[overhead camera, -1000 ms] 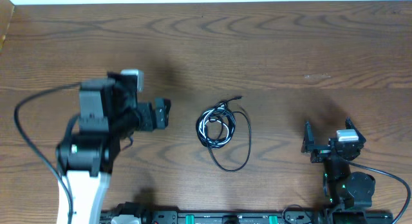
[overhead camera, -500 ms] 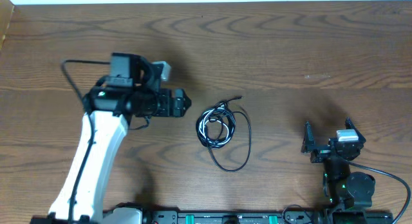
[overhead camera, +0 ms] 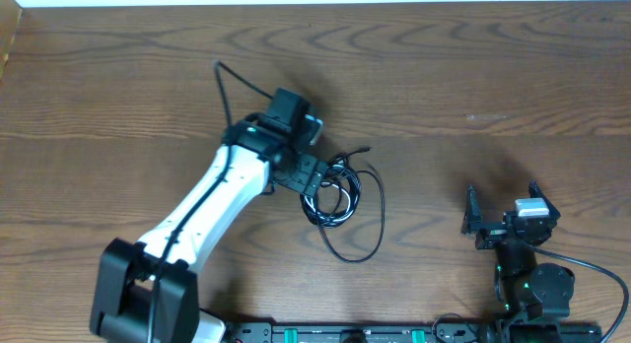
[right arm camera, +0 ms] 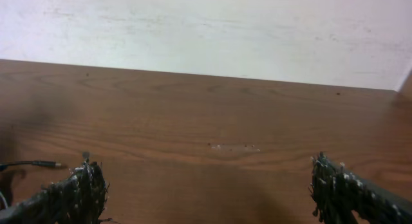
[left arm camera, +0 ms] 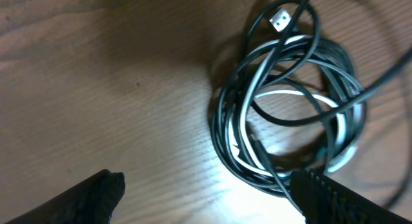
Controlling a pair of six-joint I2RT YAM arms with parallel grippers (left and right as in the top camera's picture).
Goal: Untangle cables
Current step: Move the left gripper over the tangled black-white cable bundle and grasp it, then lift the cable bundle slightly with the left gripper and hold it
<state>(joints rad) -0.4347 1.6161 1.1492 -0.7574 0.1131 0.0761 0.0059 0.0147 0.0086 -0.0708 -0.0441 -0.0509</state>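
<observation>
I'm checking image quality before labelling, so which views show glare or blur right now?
Left wrist: bright glare on the table beneath the cables, the left fingers just dark silhouettes. Right wrist: soft and grainy, the right fingers out of focus. Overhead: evenly lit, fairly sharp, only faint shadows.

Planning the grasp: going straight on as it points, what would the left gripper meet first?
The left gripper would most likely meet the cables first; the coil lies just ahead of its open jaws, though depth is unclear.
</observation>
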